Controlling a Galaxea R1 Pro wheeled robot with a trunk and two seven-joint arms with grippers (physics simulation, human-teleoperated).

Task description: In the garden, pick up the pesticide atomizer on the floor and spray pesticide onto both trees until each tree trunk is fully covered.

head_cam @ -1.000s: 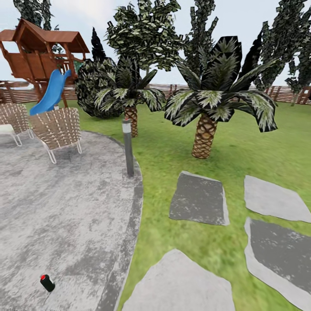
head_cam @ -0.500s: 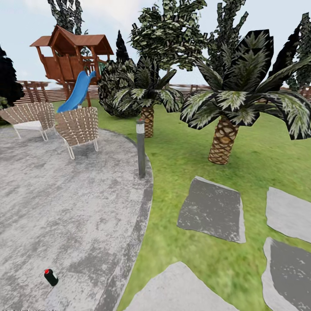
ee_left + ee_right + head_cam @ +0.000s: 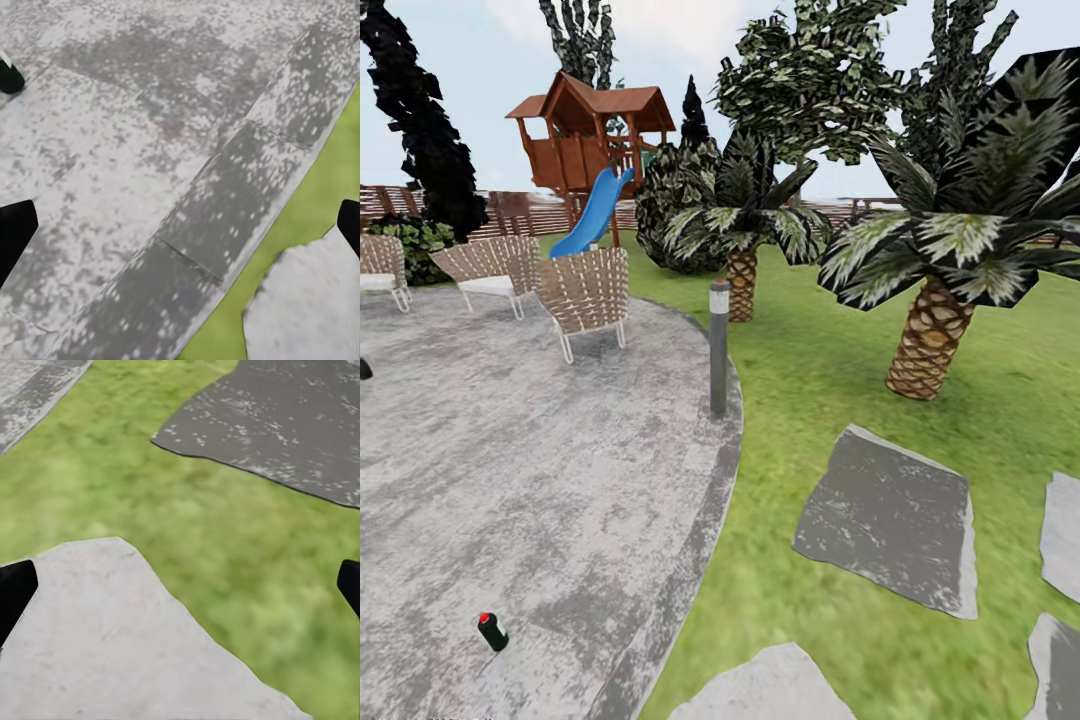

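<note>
We saw the pesticide atomizer [image 3: 492, 631] standing on the paved patio [image 3: 510, 480] near its curved edge, apart from our left claw [image 3: 180, 225], its fingers spread and empty.

Backyard garden: lawn [image 3: 810, 370], playhouse slide [image 3: 593, 213]
</note>
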